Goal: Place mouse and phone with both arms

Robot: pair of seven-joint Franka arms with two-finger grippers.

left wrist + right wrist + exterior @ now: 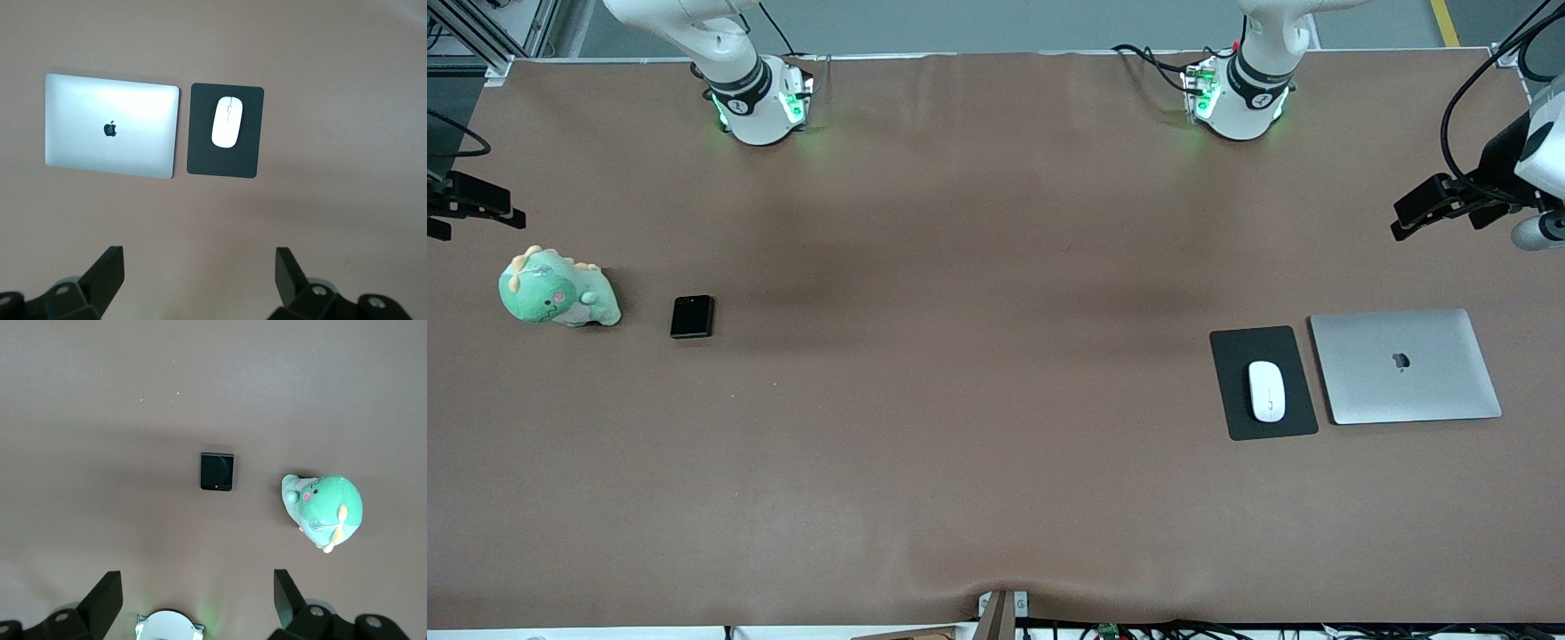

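Observation:
The white mouse (pixel 1267 391) lies on a dark grey pad (pixel 1232 404) toward the left arm's end of the table; it also shows in the left wrist view (pixel 227 121). The black folded phone (pixel 692 316) lies on the bare table toward the right arm's end; it also shows in the right wrist view (pixel 217 471). My left gripper (pixel 1409 213) hangs high over that end of the table, open and empty (pixel 199 257). My right gripper (pixel 489 209) hangs high over the other end, open and empty (pixel 195 580).
A closed silver laptop (pixel 1405 364) lies beside the pad, toward the table's end. A green plush dinosaur (pixel 556 291) sits beside the phone, toward the table's other end. The brown table (pixel 978 356) stretches bare between the two groups.

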